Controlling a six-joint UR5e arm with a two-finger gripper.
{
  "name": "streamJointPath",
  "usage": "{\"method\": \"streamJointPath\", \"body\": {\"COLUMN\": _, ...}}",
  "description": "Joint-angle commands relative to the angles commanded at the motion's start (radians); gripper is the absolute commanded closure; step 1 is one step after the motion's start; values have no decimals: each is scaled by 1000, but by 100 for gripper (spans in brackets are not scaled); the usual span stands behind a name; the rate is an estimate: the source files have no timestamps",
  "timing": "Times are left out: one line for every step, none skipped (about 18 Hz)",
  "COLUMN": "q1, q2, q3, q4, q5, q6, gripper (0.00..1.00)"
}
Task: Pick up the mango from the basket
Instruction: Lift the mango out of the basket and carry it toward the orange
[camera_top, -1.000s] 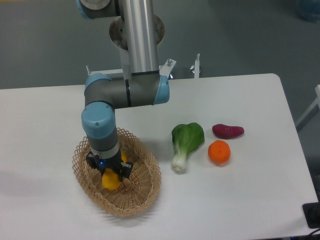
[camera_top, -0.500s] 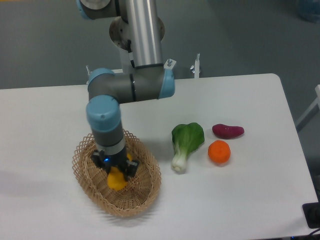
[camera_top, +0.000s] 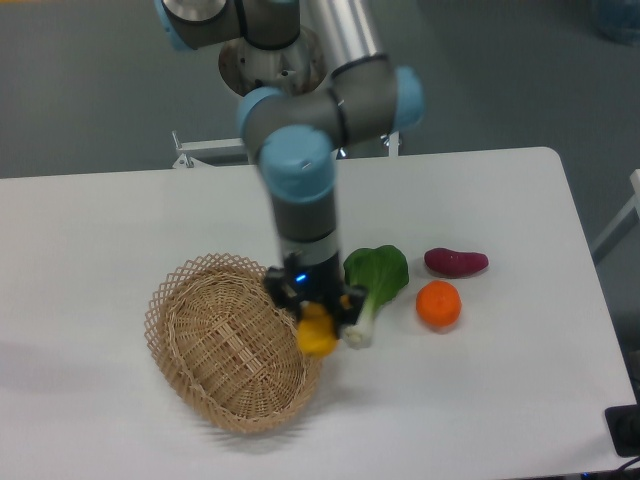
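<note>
Mango, one smooth yellow-orange fruit, sat clamped in the black two-finger gripper, hanging over the right rim of the single oval tan wicker basket at lower centre. Right of it lay one green bok choy, one round orange and one purple-red sweet potato on the white table. No writing was legible.

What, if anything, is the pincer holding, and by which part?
The pincer holds the mango by its upper end; the fruit hangs below, over the basket rim.
</note>
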Motion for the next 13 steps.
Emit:
{"method": "streamJointPath", "body": {"q1": 25, "q2": 3, "q3": 11, "q4": -12, "q5": -18, "q6": 31, "gripper": 39}}
{"method": "streamJointPath", "body": {"q1": 51, "q2": 5, "q3": 24, "q4": -31, "q5": -34, "q6": 57, "gripper": 39}}
{"method": "streamJointPath", "body": {"q1": 71, "q2": 5, "q3": 40, "q4": -54, "q5": -42, "q6": 83, "gripper": 39}}
{"method": "streamJointPath", "body": {"q1": 83, "q2": 5, "q3": 54, "q4": -78, "q5": -43, "q6": 115, "gripper": 39}}
{"method": "streamJointPath", "body": {"q1": 101, "q2": 6, "q3": 67, "q4": -103, "q5": -45, "q6": 150, "gripper": 39}}
{"method": "streamJointPath", "body": {"q1": 120, "q2": 11, "q3": 77, "q4": -130, "q5": -45, "q6": 183, "gripper": 39}}
{"method": "streamJointPath", "body": {"q1": 131, "q2": 11, "q3": 86, "q4": -152, "q5": -45, "q6": 212, "gripper": 39}}
{"method": "streamJointPath", "body": {"q1": 140, "q2": 12, "q3": 92, "q4": -167, "q5": -45, "q6": 235, "gripper": 39}}
{"method": "streamJointPath", "body": {"q1": 150, "q2": 14, "q3": 98, "q4": -176, "q5": -46, "q6": 252, "gripper": 39}}
{"method": "streamJointPath", "body": {"q1": 157, "q2": 15, "q3": 100, "q4": -180, "q5": -45, "q6": 263, "gripper": 39}}
{"method": "streamJointPath", "body": {"q1": 158, "q2": 17, "q3": 100, "q4": -181, "q5": -46, "q6": 269, "gripper": 39}}
{"method": "streamJointPath", "body": {"q1": 158, "q2": 17, "q3": 100, "q4": -181, "q5": -46, "q6": 270, "gripper": 39}}
{"method": "streamJointPath", "body": {"q1": 160, "q2": 17, "q3": 100, "q4": -181, "q5": -46, "q6": 270, "gripper": 39}}
